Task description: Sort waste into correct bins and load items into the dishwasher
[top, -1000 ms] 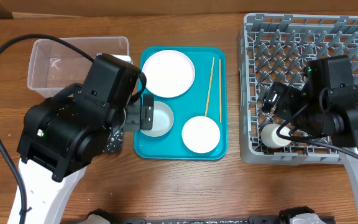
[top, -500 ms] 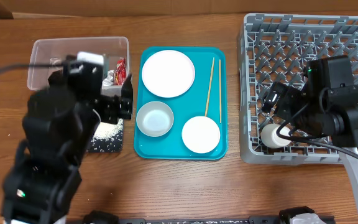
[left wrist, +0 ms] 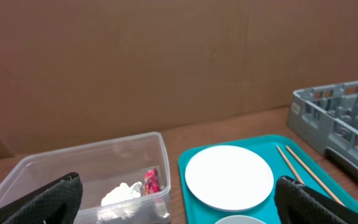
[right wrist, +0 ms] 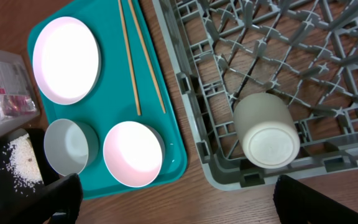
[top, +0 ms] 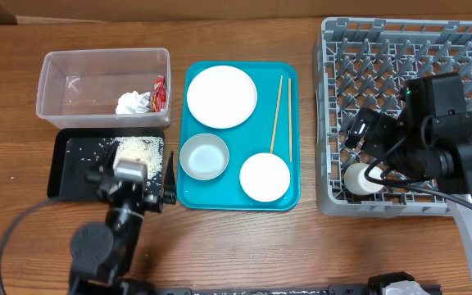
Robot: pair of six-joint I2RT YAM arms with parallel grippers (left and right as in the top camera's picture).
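Left tool (left wrist: 178, 186): released, fingers spread wide with nothing between them; hangs over the front edge of the black tray (top: 76, 164), facing the clear tub (top: 56, 74).
Right tool (right wrist: 179, 182): released, empty; over the front left part of the grey rack (top: 383, 49).
Clear tub: holds the red-and-white wrapper (top: 159, 92) and white tissue (top: 132, 103), touching, at its right end.
Black tray: just in front of the tub; rice grains (top: 138, 149) heaped at its right, a few scattered leftward.
Teal tray (top: 289, 197): on the wooden bench (top: 236, 246), between tub and rack. Carries the plate (top: 221, 97) at back left, two chopsticks (top: 279, 115) side by side along the right, one bowl (top: 204, 156) at front left, a second bowl (top: 265, 176) at front right, both mouth up.
Cup (right wrist: 266, 137): on its side in the rack's front left corner.
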